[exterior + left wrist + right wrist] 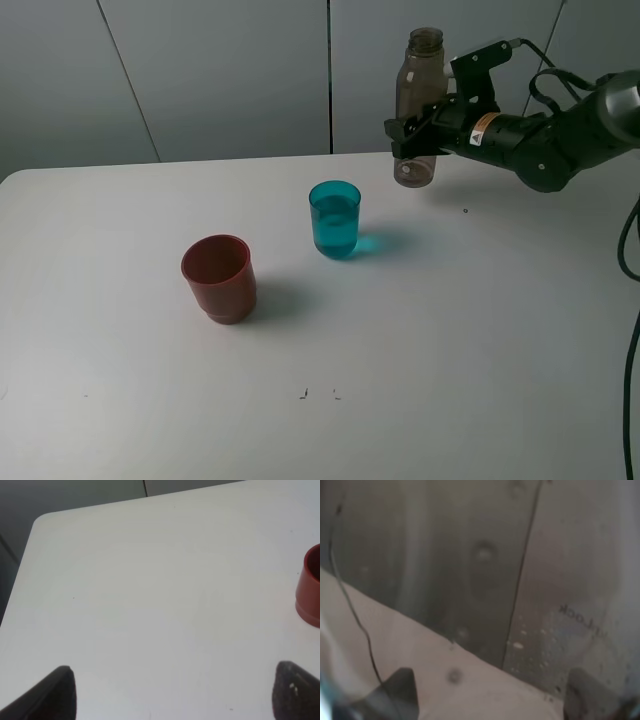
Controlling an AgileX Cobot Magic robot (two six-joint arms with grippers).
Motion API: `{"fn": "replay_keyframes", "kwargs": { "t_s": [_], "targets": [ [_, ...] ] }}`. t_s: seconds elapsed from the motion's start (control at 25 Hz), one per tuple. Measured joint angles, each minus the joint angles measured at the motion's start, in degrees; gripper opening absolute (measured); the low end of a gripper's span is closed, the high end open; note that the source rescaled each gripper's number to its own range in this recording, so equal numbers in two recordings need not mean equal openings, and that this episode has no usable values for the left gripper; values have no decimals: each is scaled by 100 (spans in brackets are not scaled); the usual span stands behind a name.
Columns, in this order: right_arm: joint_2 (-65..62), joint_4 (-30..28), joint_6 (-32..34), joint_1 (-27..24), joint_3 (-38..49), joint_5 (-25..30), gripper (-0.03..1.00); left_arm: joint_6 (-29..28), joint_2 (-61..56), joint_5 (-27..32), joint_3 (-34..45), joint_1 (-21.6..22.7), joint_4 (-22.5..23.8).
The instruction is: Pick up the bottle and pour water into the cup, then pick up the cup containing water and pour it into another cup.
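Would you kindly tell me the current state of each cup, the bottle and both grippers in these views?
Tall smoky grey-brown translucent plastic bottle: upright, uncapped, clamped in the right gripper.
Small translucent teal plastic cup: upright on the table, holding water.
Squat opaque brick-red plastic cup: upright on the table, apparently empty.
Right gripper: shut on the bottle.
Left gripper: open, holding nothing.

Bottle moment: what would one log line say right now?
right pincer: shut on bottle, upright | teal cup: water inside | red cup: standing apart | left pincer: open, holding nothing
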Motion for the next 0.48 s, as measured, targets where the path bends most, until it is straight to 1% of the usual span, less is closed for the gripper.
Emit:
{"fn": "replay_keyframes", "kwargs": {
  "t_s": [0.12,0.2,0.32,0.48],
  "targets": [
    [0,-204,718,-236,0,0,1,0,0,0,0,0,0],
    [0,-402,996,-372,0,0,1,-11,0,0,0,0,0],
    [10,-675,1186,-517,0,0,1,-11,0,0,0,0,0],
    [182,-904,1166,-605,0,-89,1,-1,0,0,0,0,0]
  ]
}}
